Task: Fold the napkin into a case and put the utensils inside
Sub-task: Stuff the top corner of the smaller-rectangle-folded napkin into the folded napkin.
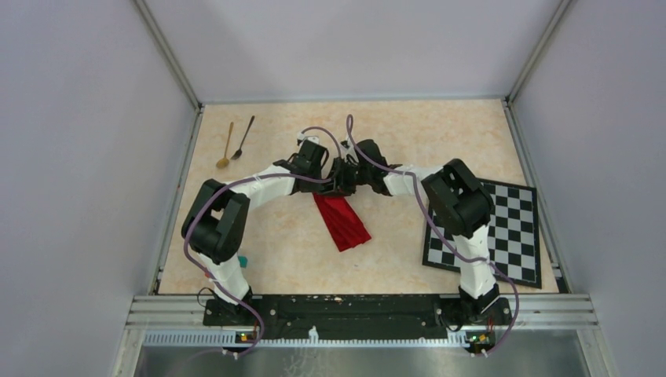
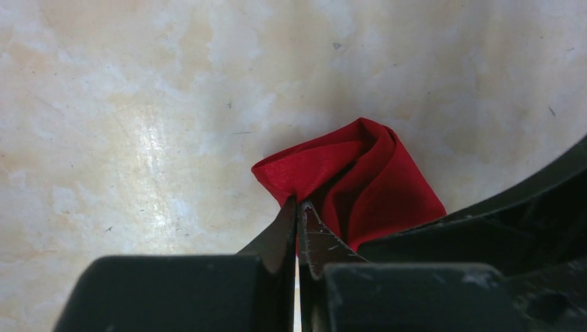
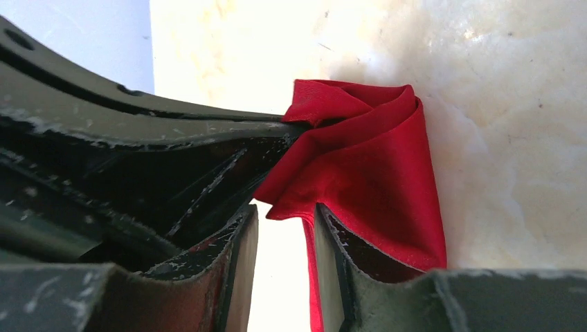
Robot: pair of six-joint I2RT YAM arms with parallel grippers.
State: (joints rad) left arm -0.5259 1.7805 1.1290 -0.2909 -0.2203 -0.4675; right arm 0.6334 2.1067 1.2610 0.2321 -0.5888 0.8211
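We have the napkin (image 1: 342,222) mid-counter (image 1: 424,133), folded into a narrow red strip. It runs from the claws toward the near edge, slanting slightly right. Both claws meet at its far end, just beside each other.

The left claw (image 2: 297,205) has its fingers pressed together, pinching the cloth at the tips; we see a sliver of red between them. That end of the napkin is bunched into a loose, rumpled fold.

The right claw (image 3: 282,211) has its fingers spread, with bare counter showing in the gap. A cloth edge hangs in the gap against one finger, not clamped.

The gold spoon (image 1: 226,146) and black spoon (image 1: 243,137) lie side by side at the far left of the counter, well apart from the napkin. Their bowls point toward the arms and the handles fan away. Neither is in the cloth.

A chequered mat (image 1: 514,220) sits at the right, partly under the right arm.
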